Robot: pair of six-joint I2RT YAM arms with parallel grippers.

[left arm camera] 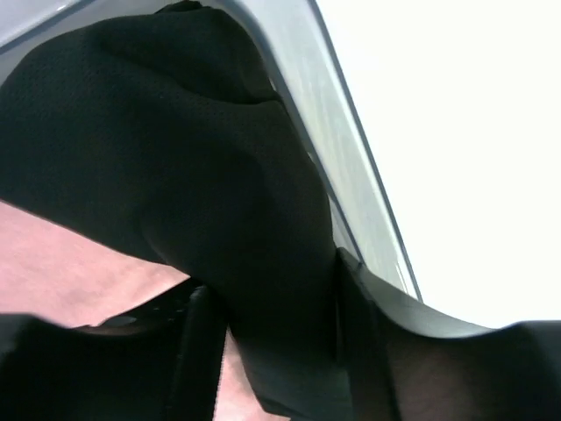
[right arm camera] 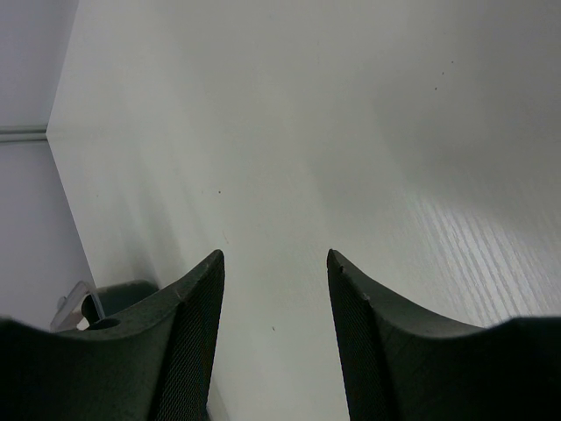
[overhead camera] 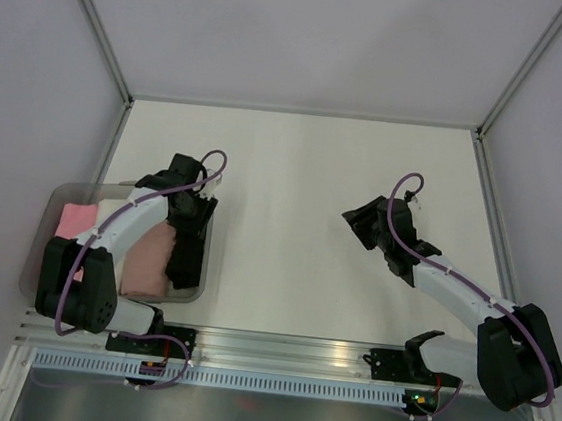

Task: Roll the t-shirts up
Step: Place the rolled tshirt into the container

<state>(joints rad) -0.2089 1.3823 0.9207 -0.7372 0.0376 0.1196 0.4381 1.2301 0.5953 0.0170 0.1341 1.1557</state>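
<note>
Black cloth t-shirt [overhead camera: 185,261] lies in the clear plastic bin [overhead camera: 45,208] against its right wall, right of a pink cloth roll [overhead camera: 77,217] and a peach cloth roll [overhead camera: 150,257]. The black cloth fills the gap of the left gripper [overhead camera: 198,220]; whether it is pinched or loose is unclear. The right gripper [right arm camera: 275,256] hangs with jaws apart over the white table [right arm camera: 351,132].

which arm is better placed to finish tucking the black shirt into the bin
Left. The left claw is right at the black t-shirt, with cloth between its fingers, over the clear bin. The right claw hangs open above the table, well apart.
</note>
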